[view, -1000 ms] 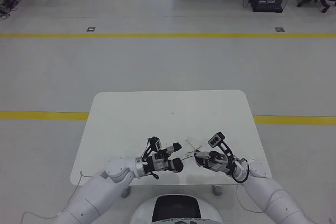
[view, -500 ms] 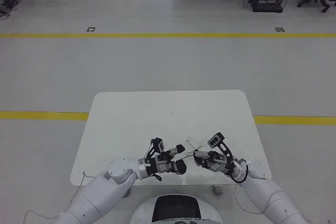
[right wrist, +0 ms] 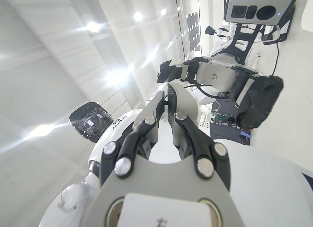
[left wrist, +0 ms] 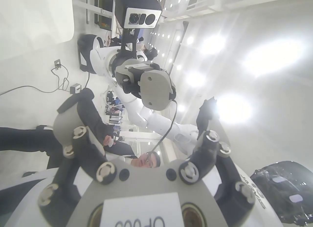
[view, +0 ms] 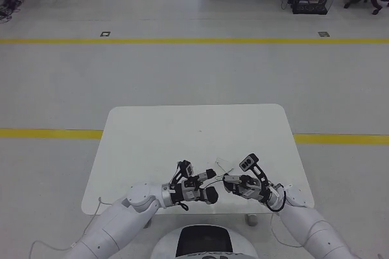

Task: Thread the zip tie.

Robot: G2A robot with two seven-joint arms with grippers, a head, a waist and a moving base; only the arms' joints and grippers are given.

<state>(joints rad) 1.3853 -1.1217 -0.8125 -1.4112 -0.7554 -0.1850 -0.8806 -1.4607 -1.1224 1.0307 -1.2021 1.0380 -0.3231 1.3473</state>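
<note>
The left gripper (view: 211, 176) hangs over the table's front edge with its fingers (left wrist: 75, 98) spread wide apart and the zip tie reaching in between them. Facing it, just beside, the right gripper (right wrist: 165, 96) has its fingers drawn together; in the top view they appear to pinch one end of the zip tie (view: 222, 163). The zip tie is a thin dark strip slanting away from those tips above the table, between the two grippers. The white rounded table (view: 181, 129) stands on a pale grey floor (view: 52, 84) crossed by yellow lines (view: 194, 41). Dark equipment (view: 309, 6) sits at the far edge.
</note>
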